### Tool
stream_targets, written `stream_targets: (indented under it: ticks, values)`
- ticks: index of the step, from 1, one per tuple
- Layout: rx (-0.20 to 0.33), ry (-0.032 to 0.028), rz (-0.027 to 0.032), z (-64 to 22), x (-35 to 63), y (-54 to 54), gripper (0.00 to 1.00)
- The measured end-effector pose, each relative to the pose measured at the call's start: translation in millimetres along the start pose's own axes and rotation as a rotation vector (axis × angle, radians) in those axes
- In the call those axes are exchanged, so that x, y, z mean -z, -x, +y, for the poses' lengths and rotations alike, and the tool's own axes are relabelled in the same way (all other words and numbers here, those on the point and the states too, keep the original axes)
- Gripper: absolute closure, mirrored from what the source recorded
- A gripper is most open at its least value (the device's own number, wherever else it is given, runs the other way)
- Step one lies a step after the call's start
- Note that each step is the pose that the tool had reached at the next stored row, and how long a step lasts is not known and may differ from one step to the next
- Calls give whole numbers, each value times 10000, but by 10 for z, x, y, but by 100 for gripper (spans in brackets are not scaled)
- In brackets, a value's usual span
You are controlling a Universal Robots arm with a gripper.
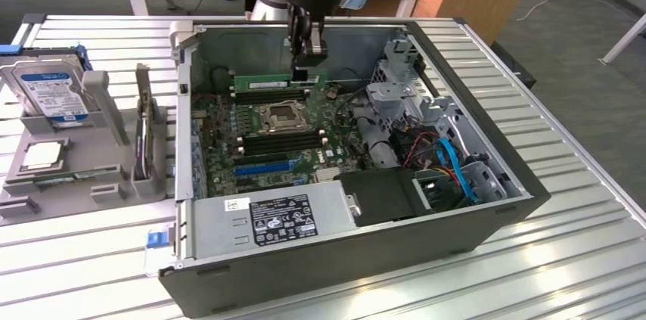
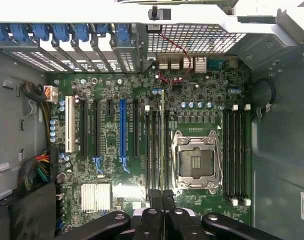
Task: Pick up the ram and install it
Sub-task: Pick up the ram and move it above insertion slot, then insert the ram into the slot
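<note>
The ram is a long green stick with a white sticker, held on edge above the motherboard inside the open computer case. My gripper reaches down from above and is shut on one end of the stick. In the wrist view the ram appears edge-on as a thin line running out from my gripper. It hangs over the bank of black memory slots beside the processor socket. Whether it touches a slot I cannot tell.
A grey holder at the exterior view's left carries a silver hard drive, a square processor chip and an upright card. The power supply, drive cage and blue cables crowd the case.
</note>
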State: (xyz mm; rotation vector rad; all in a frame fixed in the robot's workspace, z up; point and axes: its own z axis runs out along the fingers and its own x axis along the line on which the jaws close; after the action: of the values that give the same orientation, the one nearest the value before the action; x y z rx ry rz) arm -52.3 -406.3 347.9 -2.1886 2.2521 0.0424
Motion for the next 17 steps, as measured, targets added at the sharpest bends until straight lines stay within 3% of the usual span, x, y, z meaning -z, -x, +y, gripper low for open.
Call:
stream_targets:
  ticks: [17]
  values:
    - [0,-1,-3,-74,-3,1,88]
